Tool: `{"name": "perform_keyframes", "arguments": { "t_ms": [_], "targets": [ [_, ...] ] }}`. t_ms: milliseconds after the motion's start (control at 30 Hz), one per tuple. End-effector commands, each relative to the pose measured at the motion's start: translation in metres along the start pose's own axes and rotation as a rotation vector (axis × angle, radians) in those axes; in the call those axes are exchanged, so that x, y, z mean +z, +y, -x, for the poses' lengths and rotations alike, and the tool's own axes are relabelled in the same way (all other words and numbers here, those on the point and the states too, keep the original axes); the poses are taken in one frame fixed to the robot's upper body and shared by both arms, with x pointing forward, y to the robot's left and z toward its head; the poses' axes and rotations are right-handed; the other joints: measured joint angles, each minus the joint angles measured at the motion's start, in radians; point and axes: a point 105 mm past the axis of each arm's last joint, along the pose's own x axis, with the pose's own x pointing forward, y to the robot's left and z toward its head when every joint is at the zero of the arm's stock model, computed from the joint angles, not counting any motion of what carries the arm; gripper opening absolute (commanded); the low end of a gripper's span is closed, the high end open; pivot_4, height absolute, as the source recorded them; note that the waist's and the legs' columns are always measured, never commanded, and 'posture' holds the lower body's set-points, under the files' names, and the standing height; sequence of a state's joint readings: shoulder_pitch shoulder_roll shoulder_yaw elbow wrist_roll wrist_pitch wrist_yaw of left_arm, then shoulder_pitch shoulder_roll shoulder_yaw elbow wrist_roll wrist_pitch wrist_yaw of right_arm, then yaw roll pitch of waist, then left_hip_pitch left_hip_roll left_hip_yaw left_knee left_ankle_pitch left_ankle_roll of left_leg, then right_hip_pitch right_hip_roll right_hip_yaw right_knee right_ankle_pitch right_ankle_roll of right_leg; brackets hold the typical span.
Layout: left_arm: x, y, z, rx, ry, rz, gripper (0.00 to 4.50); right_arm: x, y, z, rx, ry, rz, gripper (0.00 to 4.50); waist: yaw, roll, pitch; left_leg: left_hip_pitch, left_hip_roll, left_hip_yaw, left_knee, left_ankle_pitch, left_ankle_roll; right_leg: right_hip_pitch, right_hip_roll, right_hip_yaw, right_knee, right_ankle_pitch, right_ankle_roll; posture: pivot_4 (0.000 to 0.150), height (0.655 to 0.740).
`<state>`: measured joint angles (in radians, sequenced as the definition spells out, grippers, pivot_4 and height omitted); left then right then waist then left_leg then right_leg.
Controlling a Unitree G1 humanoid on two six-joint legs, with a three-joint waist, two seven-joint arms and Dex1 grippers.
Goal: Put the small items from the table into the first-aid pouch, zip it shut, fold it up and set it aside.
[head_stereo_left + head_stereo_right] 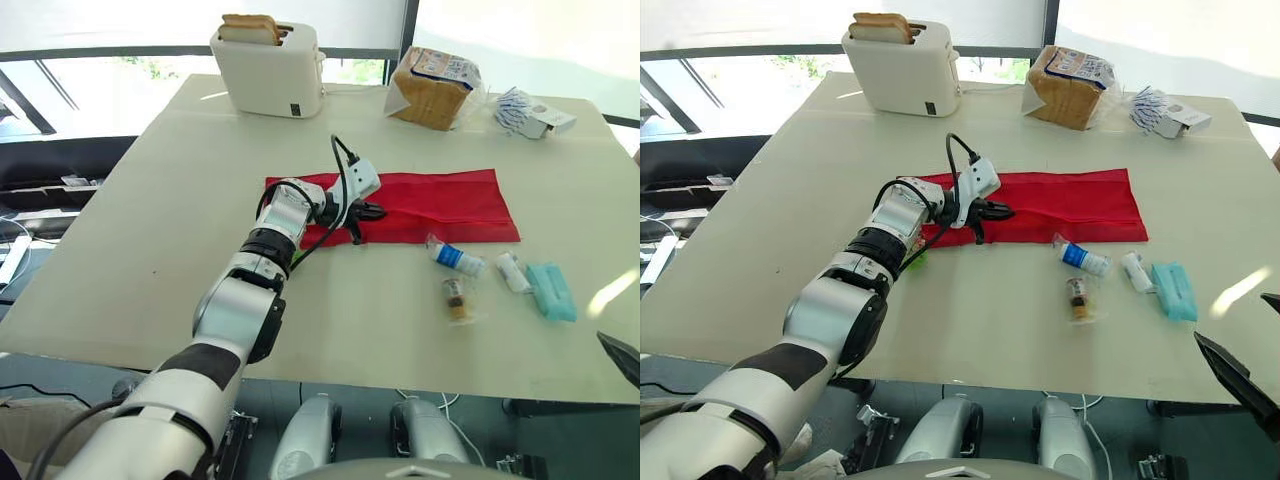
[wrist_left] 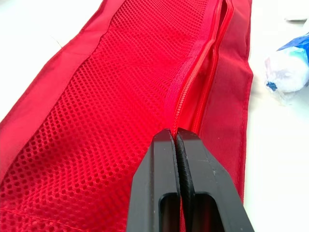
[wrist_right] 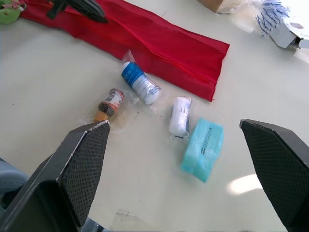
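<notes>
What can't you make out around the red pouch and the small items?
- What the left gripper holds, if anything: in the left wrist view its shut jaws cover that spot on the pouch zipper.
- Green item by the pouch: cut off by the right wrist view's edge, mostly behind the left arm in the eye views.
- Labels on the bottle and vial: too small to read.

Head eyes look forward-down over the table (image 1: pixel 120 250). Left wrist camera peers closely past its pincer (image 2: pixel 176 134) onto the red pouch (image 2: pixel 96 121); the right wrist camera, farther back, shares it.
</notes>
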<state>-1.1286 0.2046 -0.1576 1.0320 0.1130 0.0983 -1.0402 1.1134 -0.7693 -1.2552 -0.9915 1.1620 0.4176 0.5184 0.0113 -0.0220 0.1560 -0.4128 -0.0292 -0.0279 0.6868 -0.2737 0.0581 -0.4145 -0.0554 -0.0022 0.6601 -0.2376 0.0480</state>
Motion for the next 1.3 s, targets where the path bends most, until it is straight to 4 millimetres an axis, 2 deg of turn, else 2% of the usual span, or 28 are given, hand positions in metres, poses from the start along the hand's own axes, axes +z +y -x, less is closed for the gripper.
{"name": "perform_keyframes", "arguments": {
  "t_ms": [33, 100, 200, 300, 400, 533, 700, 833, 867, 967, 1000, 1067, 1167, 1300],
  "targets": [
    [0.018, 0.000, -0.001, 0.007, -0.053, -0.036, 0.00, 0.003, -0.002, -0.023, 0.026, -0.021, -0.007, 4.39, 0.003, 0.000, 0.000, 0.000, 0.000, 0.000, 0.000, 0.000, 0.000, 0.000, -0.001, 0.000, 0.000, 0.000, 0.000, 0.150, 0.7400],
    [0.018, -0.002, -0.002, 0.005, -0.055, -0.039, 0.00, -0.001, -0.002, -0.052, 0.084, -0.012, -0.010, 4.39, -0.001, -0.005, 0.001, 0.000, -0.001, -0.002, 0.000, 0.000, 0.000, 0.001, 0.001, 0.000, 0.000, 0.000, 0.000, 0.150, 0.7400],
    [0.018, -0.003, -0.004, 0.004, -0.056, -0.049, 0.00, -0.006, -0.009, -0.089, 0.121, 0.018, -0.035, 4.39, 0.004, -0.002, 0.001, 0.001, -0.001, 0.001, 0.001, 0.000, 0.000, 0.001, 0.000, 0.000, 0.001, 0.000, 0.000, 0.150, 0.7400],
    [0.020, -0.004, -0.005, 0.008, -0.062, -0.047, 0.00, -0.019, -0.026, -0.126, 0.117, 0.086, -0.014, 4.39, 0.005, -0.002, 0.002, -0.001, -0.001, -0.001, 0.002, 0.002, -0.004, 0.000, 0.001, 0.000, 0.000, 0.000, 0.000, 0.150, 0.7400],
    [0.020, -0.006, -0.008, 0.004, -0.064, -0.052, 0.00, -0.031, -0.027, -0.160, 0.188, 0.148, -0.009, 4.39, 0.002, -0.002, 0.002, -0.002, -0.002, -0.001, 0.001, 0.003, -0.005, 0.000, 0.000, 0.000, 0.000, 0.000, 0.000, 0.150, 0.7400],
    [0.020, -0.007, -0.010, 0.008, -0.067, -0.049, 0.00, -0.046, -0.025, -0.190, 0.257, 0.216, 0.007, 4.39, 0.004, -0.001, 0.002, -0.002, -0.002, 0.000, 0.002, 0.003, -0.005, -0.002, 0.001, -0.001, 0.001, 0.000, 0.000, 0.150, 0.7400],
    [0.021, -0.006, -0.011, 0.021, -0.069, -0.046, 0.00, -0.059, -0.017, -0.208, 0.332, 0.251, -0.002, 4.39, 0.004, -0.001, 0.002, -0.002, -0.002, 0.001, 0.002, 0.003, -0.005, -0.003, 0.001, -0.002, 0.002, 0.000, 0.000, 0.150, 0.7400],
    [0.021, -0.006, -0.011, 0.026, -0.073, -0.042, 0.00, -0.057, -0.008, -0.215, 0.374, 0.226, -0.014, 3.25, 0.002, 0.000, 0.001, -0.002, -0.002, 0.001, 0.002, 0.003, -0.005, -0.003, 0.001, -0.001, 0.002, 0.000, 0.000, 0.150, 0.7400],
    [0.021, -0.006, -0.011, 0.026, -0.074, -0.040, 0.00, -0.055, -0.006, -0.215, 0.383, 0.216, -0.016, 2.66, 0.002, 0.000, 0.001, -0.002, -0.002, 0.001, 0.002, 0.003, -0.005, -0.003, 0.001, -0.002, 0.002, 0.001, 0.000, 0.150, 0.7400],
    [0.021, -0.006, -0.012, 0.024, -0.076, -0.037, 0.00, -0.052, -0.004, -0.214, 0.377, 0.192, -0.011, 1.35, 0.003, 0.000, 0.001, -0.002, -0.002, 0.001, 0.002, 0.003, -0.005, -0.003, 0.001, -0.001, 0.003, 0.001, 0.000, 0.150, 0.7400],
    [0.022, -0.006, -0.012, 0.021, -0.078, -0.035, 0.00, -0.047, -0.004, -0.213, 0.375, 0.169, -0.031, 0.74, 0.003, 0.000, 0.001, -0.002, -0.002, 0.001, 0.002, 0.003, -0.005, -0.003, 0.001, -0.001, 0.002, 0.001, 0.000, 0.150, 0.7400],
    [0.023, -0.007, -0.013, 0.016, -0.083, -0.034, 0.00, -0.027, 0.001, -0.207, 0.364, 0.082, -0.080, 0.23, 0.003, 0.000, 0.001, -0.002, -0.002, 0.001, 0.002, 0.003, -0.005, -0.003, 0.001, -0.001, 0.002, 0.001, 0.000, 0.150, 0.7400],
    [0.026, -0.008, -0.013, 0.011, -0.091, -0.032, 0.00, -0.010, 0.013, -0.205, 0.354, 0.056, -0.179, 0.23, 0.002, 0.000, 0.001, -0.002, -0.002, 0.001, 0.002, 0.003, -0.005, -0.004, 0.001, -0.001, 0.003, 0.001, 0.000, 0.150, 0.7400],
    [0.030, -0.008, -0.015, 0.008, -0.102, -0.024, 0.00, -0.014, 0.025, -0.218, 0.254, 0.191, -0.220, 0.23, 0.001, 0.000, 0.001, -0.002, -0.002, 0.001, 0.002, 0.003, -0.005, -0.004, 0.000, 0.000, 0.003, 0.001, 0.000, 0.150, 0.7400]
  ]
}}
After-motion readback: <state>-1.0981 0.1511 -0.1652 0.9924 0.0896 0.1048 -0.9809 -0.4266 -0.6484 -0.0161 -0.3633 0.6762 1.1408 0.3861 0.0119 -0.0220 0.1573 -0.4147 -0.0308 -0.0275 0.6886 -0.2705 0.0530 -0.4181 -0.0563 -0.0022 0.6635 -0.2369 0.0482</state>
